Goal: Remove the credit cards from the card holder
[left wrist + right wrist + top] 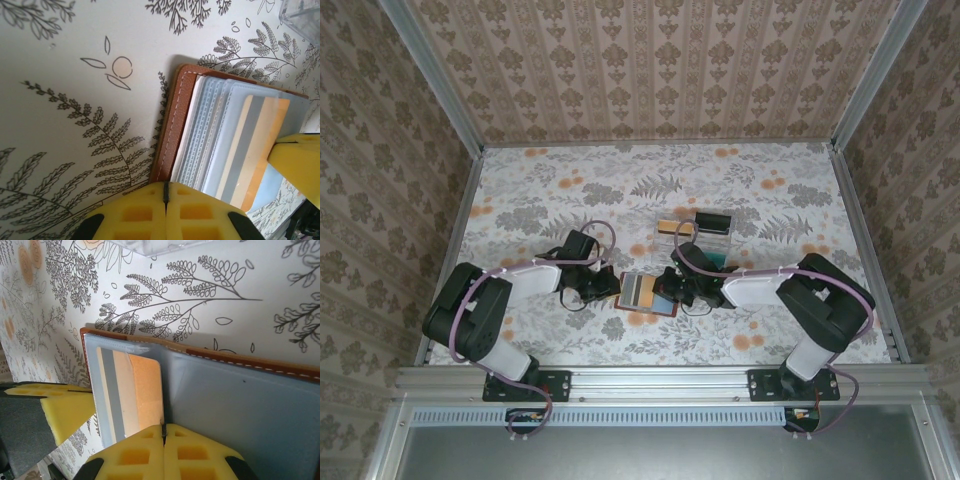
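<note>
- The two arms reach in from the near edge of the floral table (520,200) and meet at its middle.
- The left end effector (606,288) sits at 9 o'clock of the holder (650,311). Its yellow fingers (135,215) are pressed together, and their tips lie over the brown stitched rim. I cannot tell whether the rim is pinched between them or only touched.
- The holder lies open and flat on the table between the two end effectors, blue-grey lining up. Clear sleeves are fanned along its left side.
- A tan card (257,150) with a grey stripe lies on the open holder beside those sleeves, inside the brown rim.
- The right end effector (673,290) comes in from 3 o'clock, over the lining. Its yellow fingers (200,460) are also pressed together, and the tips meet right at the card's long edge. I cannot tell whether they grip that edge.
- In the left wrist view, one right finger touches the card's side.
- The clear tray (708,248) stands at 1 o'clock of the holder, near it but apart.
- A second tan card (670,226) and a dark card (713,219) lie at the tray's far end. I cannot tell whether they are inside the tray.
</note>
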`<action>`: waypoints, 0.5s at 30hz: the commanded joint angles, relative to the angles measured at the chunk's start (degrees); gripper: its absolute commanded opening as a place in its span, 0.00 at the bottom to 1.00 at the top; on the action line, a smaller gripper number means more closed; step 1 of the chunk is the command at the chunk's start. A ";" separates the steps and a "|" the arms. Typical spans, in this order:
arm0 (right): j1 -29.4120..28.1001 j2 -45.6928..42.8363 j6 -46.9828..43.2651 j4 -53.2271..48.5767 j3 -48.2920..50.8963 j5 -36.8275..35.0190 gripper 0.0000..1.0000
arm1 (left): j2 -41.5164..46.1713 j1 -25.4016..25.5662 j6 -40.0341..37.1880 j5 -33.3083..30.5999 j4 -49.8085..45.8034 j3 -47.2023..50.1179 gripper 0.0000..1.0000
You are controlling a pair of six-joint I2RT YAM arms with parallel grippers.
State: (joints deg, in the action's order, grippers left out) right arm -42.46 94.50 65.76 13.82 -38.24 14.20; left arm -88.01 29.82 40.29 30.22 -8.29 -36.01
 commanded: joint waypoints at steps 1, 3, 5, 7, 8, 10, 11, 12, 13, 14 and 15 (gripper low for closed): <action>0.36 -0.40 -1.39 -1.61 0.89 1.11 0.04 | -0.52 -0.03 0.14 -1.92 -3.48 1.17 0.05; 0.27 1.12 -1.25 0.22 0.47 2.31 0.12 | -0.79 -0.09 0.09 -1.66 -3.37 1.11 0.05; 0.29 2.61 -0.64 2.39 0.10 3.48 0.16 | -0.89 -0.03 0.08 -1.52 -3.26 1.03 0.05; 0.28 3.91 -0.03 3.55 -0.39 4.24 0.19 | -0.94 -0.03 0.05 -1.40 -3.37 1.01 0.04; 0.29 4.31 -0.04 3.40 -0.79 4.47 0.20 | -0.89 -0.03 0.03 -1.30 -3.37 0.97 0.04; 0.28 4.95 -0.04 3.67 -1.27 4.75 0.20 | -0.94 -0.03 -0.06 -1.30 -3.35 1.02 0.03; 0.32 5.31 -0.06 3.93 -1.31 4.88 0.20 | -0.87 0.02 -0.07 -1.30 -3.39 1.01 0.02; 0.27 5.42 -0.07 4.16 -1.48 5.14 0.20 | -0.94 0.06 -0.07 -1.30 -3.39 0.96 0.02; 0.29 5.60 -0.19 4.11 -1.62 5.23 0.20 | -0.88 0.06 -0.05 -1.30 -3.34 0.94 0.02; 0.27 5.74 -0.26 4.11 -1.69 5.25 0.19 | -0.89 0.06 -0.09 -1.35 -3.34 0.94 0.02; 0.27 5.72 -0.28 4.04 -1.67 5.28 0.18 | -0.94 0.06 -0.05 -1.26 -3.39 0.95 0.02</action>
State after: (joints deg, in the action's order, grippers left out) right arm -42.35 98.59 65.14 18.13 -39.38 18.50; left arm -88.01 29.82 40.29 30.28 -8.29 -36.01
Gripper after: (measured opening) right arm 0.182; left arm 0.049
